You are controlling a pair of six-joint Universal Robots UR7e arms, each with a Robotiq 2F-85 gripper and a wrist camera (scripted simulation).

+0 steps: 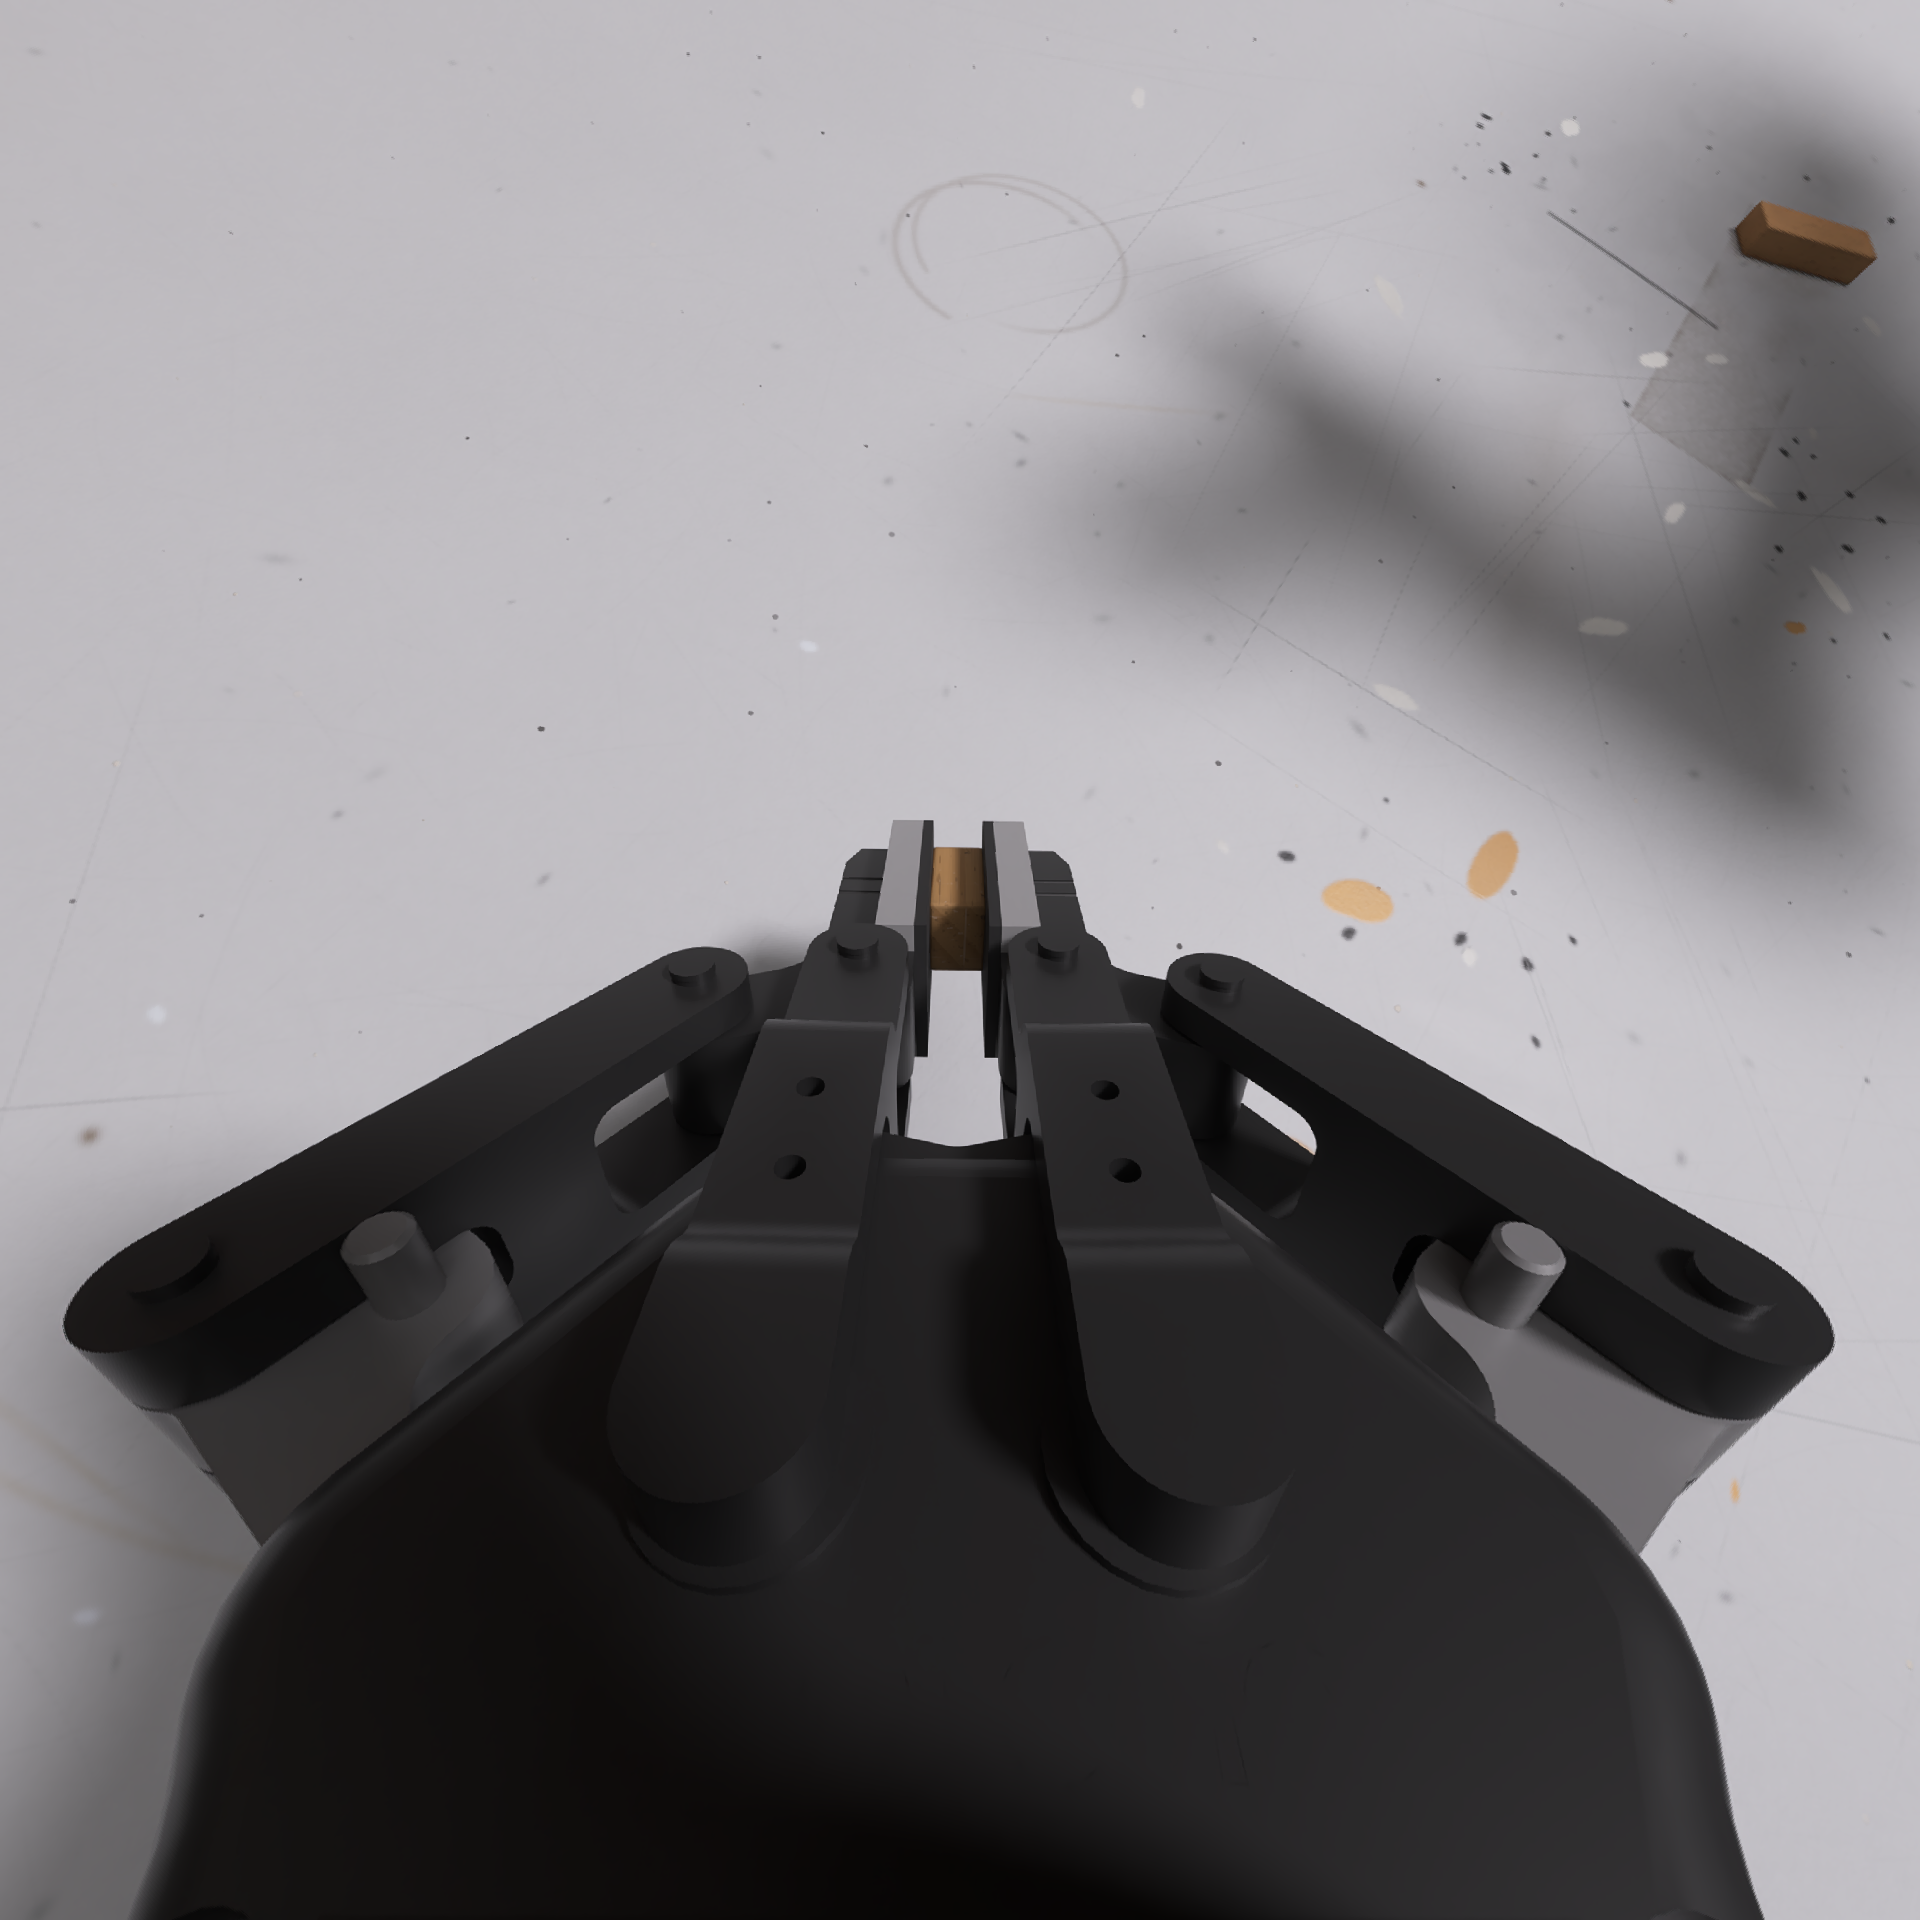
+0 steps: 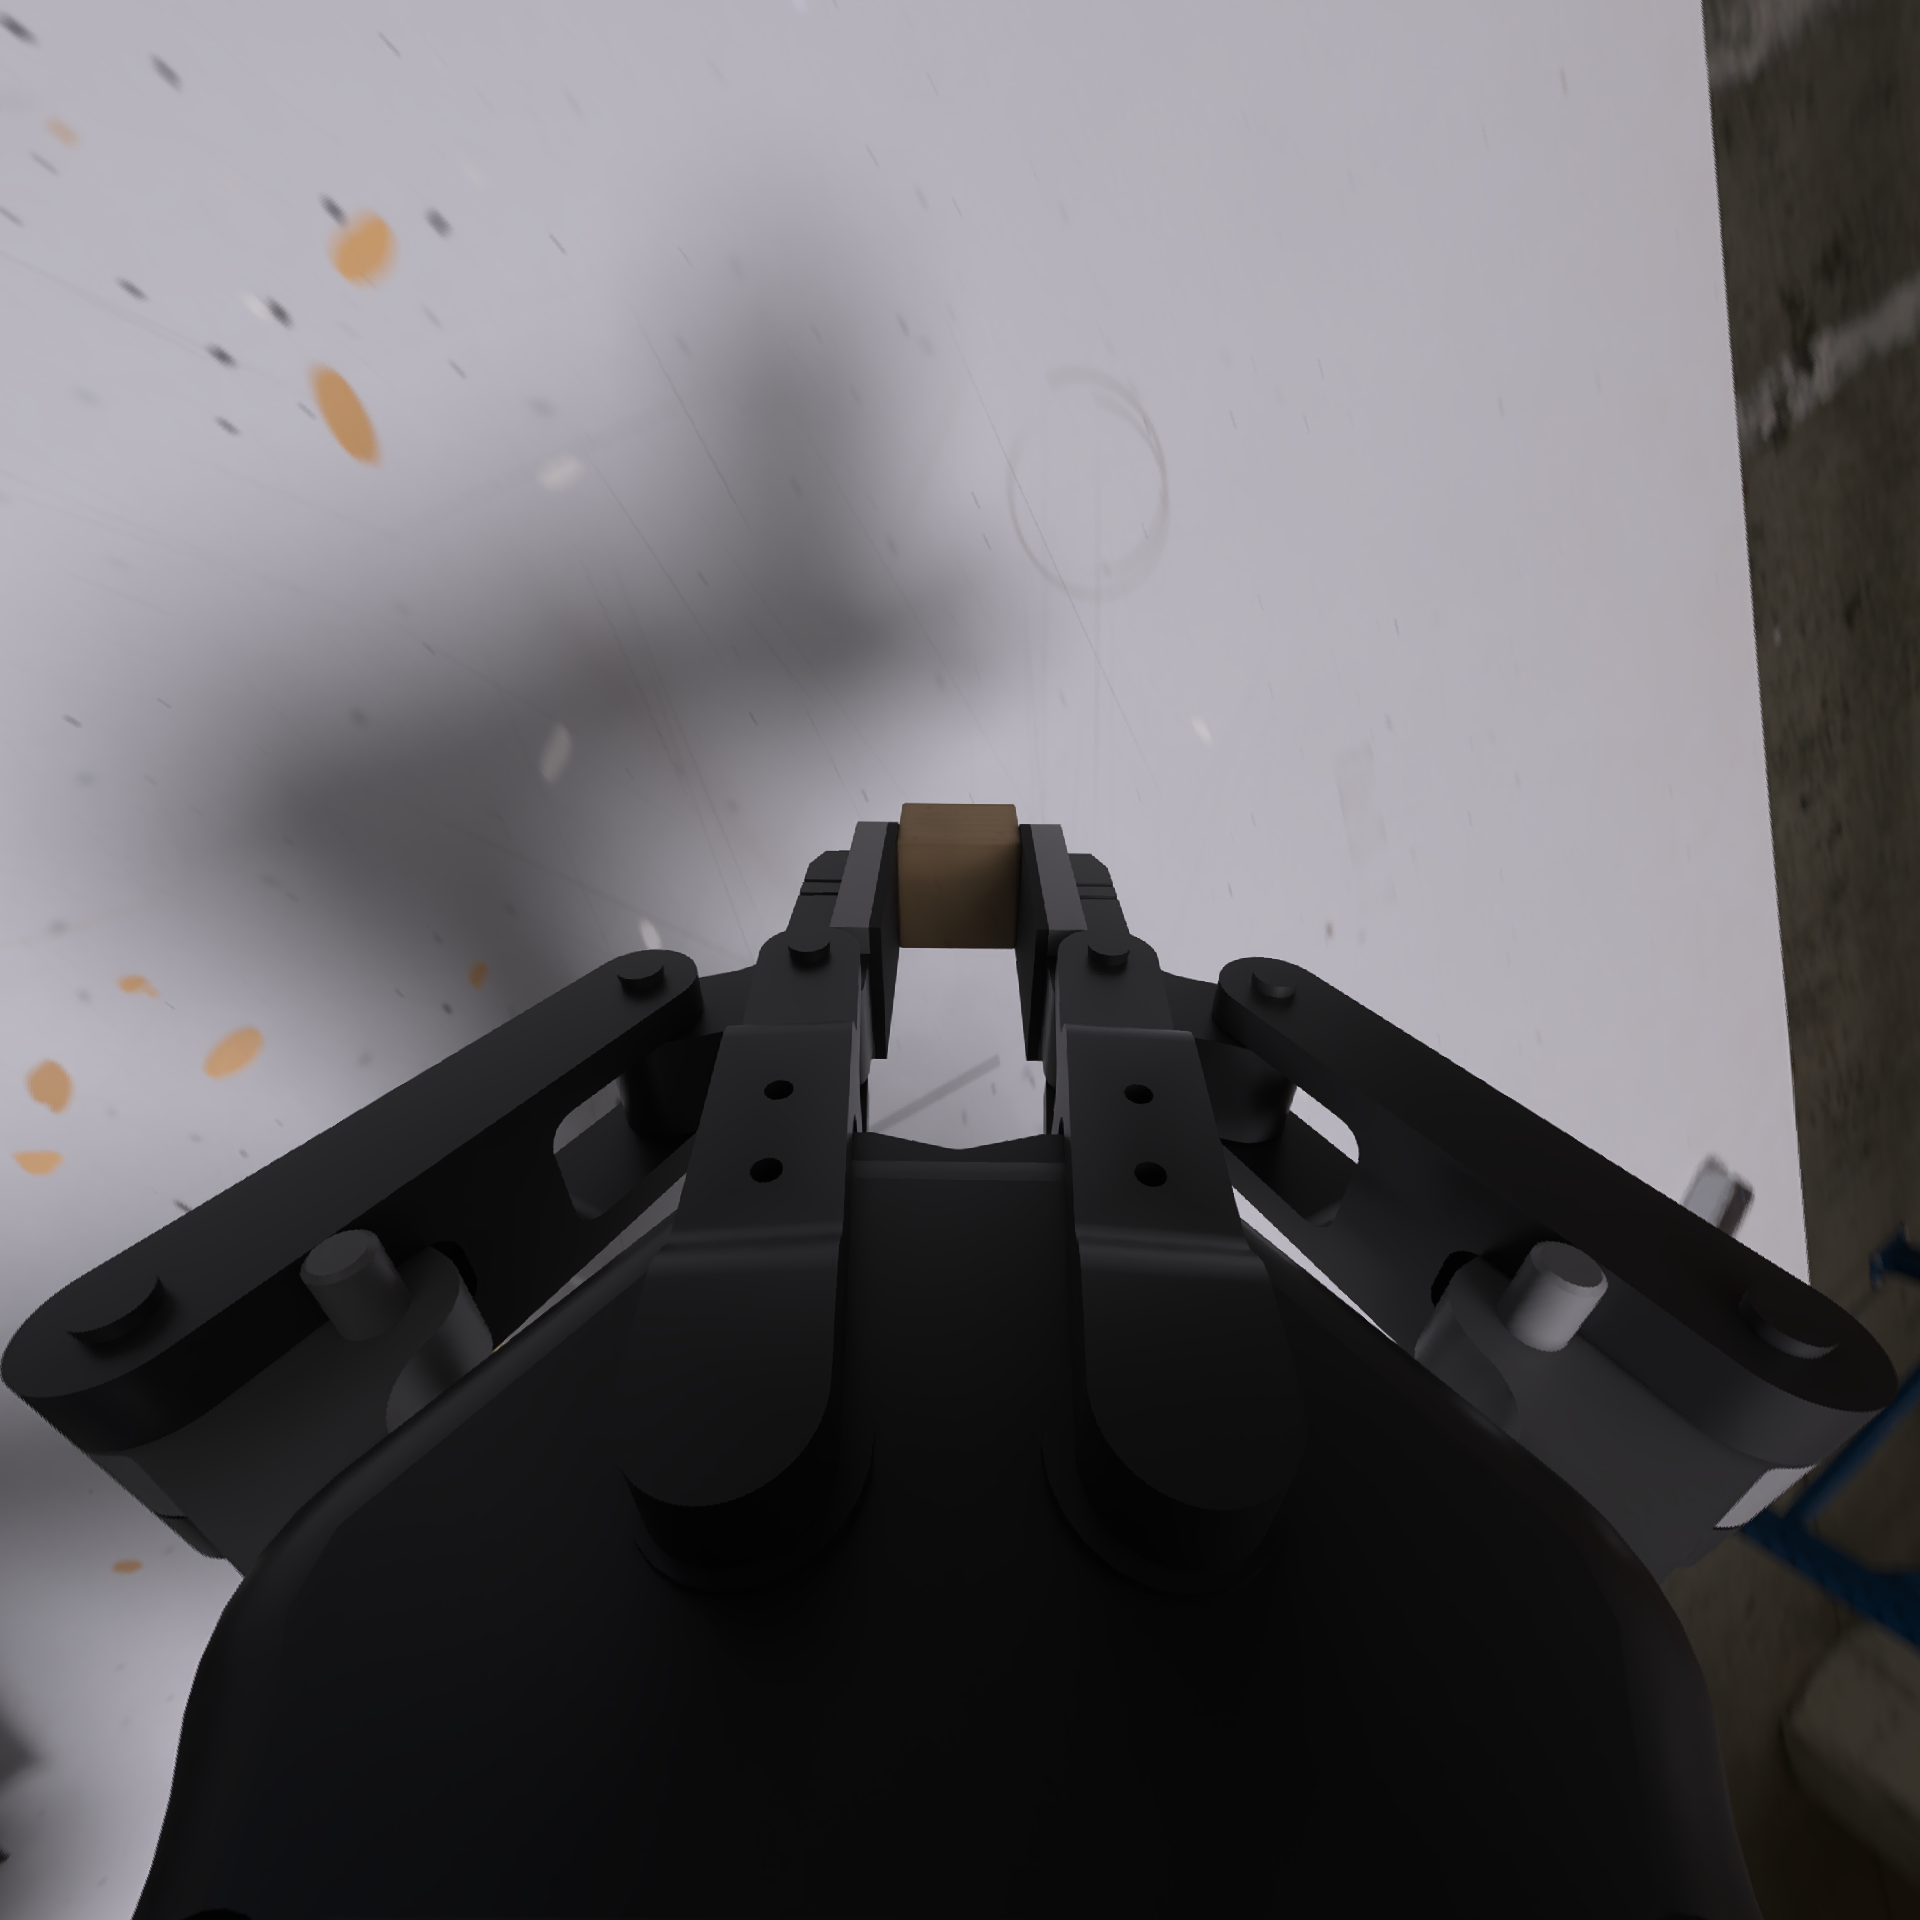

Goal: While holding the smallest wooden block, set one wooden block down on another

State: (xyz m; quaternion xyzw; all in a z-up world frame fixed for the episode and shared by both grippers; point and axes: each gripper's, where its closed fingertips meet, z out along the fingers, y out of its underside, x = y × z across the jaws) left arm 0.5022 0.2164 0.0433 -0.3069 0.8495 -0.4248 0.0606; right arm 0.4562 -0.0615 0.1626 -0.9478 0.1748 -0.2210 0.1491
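Observation:
My left gripper [image 1: 957,854] is shut on a small narrow wooden block [image 1: 956,906] and holds it above the white table. A longer brown wooden block [image 1: 1804,242] lies flat on the table at the far right of the left wrist view, partly in shadow. My right gripper [image 2: 957,842] is shut on a wider tan wooden block [image 2: 957,875] and holds it above the table. The long block does not show in the right wrist view.
The white table [image 1: 520,520] bears scratches, dark specks and orange paint spots [image 1: 1356,900]. In the right wrist view the table's edge [image 2: 1756,831] runs down the right side, with a grey concrete floor [image 2: 1839,623] and a blue frame part [image 2: 1829,1496] beyond it.

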